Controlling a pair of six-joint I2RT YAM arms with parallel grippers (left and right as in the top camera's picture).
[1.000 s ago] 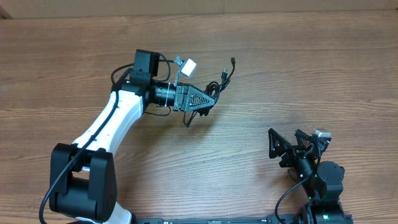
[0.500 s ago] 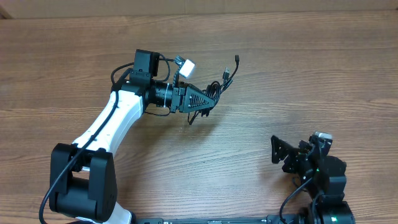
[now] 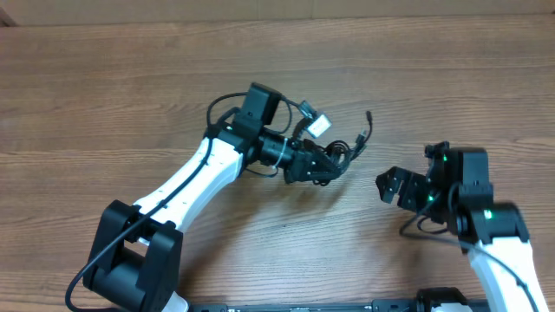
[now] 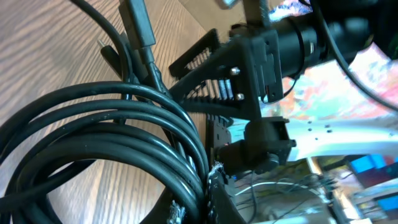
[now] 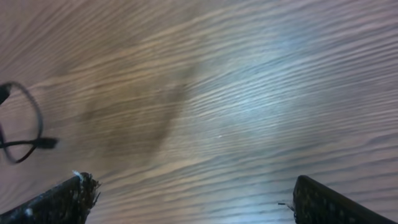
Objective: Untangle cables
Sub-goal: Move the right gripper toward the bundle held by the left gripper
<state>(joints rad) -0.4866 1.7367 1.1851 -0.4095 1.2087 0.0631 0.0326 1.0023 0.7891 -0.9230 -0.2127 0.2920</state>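
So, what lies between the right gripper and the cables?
Only bare table, as the overhead view shows. The open right gripper stands apart from the cables, which the left gripper holds.

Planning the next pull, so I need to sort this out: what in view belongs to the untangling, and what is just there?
Job: cables, bunched in the shut left gripper; open right gripper, empty, nearby.
Not the job: wooden table; thicker black wiring on the left arm.
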